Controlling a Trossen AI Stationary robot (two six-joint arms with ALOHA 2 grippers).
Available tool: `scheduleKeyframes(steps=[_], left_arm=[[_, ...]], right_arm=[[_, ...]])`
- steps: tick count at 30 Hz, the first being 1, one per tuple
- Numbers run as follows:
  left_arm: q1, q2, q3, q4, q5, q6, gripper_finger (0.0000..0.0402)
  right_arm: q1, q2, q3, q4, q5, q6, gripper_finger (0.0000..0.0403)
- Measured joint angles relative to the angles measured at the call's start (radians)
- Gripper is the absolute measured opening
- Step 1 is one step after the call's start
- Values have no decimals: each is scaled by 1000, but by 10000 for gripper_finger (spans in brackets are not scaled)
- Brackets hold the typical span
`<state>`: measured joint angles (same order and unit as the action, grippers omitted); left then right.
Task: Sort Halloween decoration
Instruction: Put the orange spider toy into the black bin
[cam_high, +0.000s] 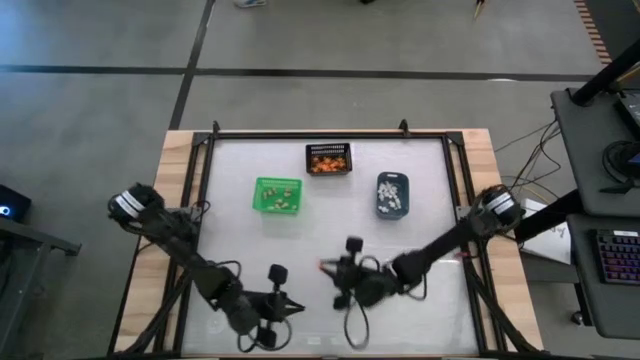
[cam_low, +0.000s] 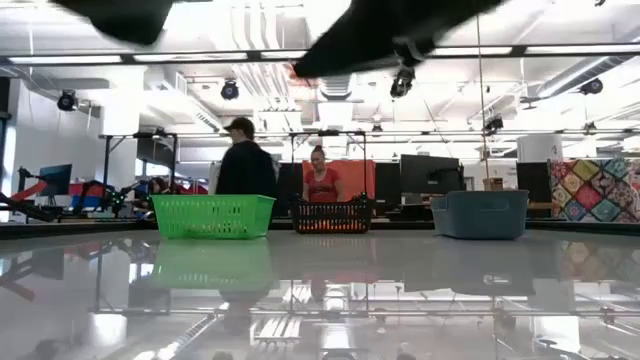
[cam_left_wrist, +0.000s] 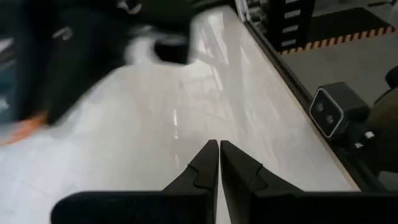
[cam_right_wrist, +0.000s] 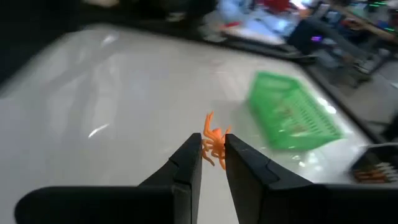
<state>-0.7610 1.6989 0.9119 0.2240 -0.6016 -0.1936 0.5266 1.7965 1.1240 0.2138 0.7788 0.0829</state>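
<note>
An orange, spider-like Halloween decoration (cam_right_wrist: 214, 142) sits between the fingertips of my right gripper (cam_right_wrist: 213, 149), which hangs above the table's near middle (cam_high: 328, 268). My left gripper (cam_left_wrist: 219, 149) is shut on nothing, above the near part of the table (cam_high: 298, 308), left of the right one. At the far side stand three bins. The green bin (cam_high: 277, 194) holds tan pieces, the black mesh bin (cam_high: 329, 158) orange ones, and the blue-grey bin (cam_high: 392, 194) white ones. My right gripper pinches the orange trinket's body (cam_right_wrist: 216, 147) between its two fingers. Its thin legs (cam_right_wrist: 209, 118) stick out past the fingertips. The fingers slant down toward the table's far left. The trinket is lifted clear of the table.
The white tabletop (cam_high: 420, 240) lies bare between the grippers and the bins. A dark frame (cam_high: 455, 190) runs along the table's edges. A small camera block (cam_left_wrist: 336, 109) sits by the table's edge. Two people (cam_low: 248, 160) stand in the room beyond the bins.
</note>
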Motion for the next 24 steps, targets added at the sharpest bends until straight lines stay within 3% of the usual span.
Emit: scheduleKeyframes(steps=[6,18,24], left_arm=[[-35,-102,-11,-22,-56,110,0],[-35,-334,-205,11,-98,157,0],[-34,-425,-318,174,-99,207,0]], right_arm=[[-176,-122,2,0,-51,-10,58],[-635,-240,5,1,-534,125,59],[-801,-206,10,-4,-578,178,59]])
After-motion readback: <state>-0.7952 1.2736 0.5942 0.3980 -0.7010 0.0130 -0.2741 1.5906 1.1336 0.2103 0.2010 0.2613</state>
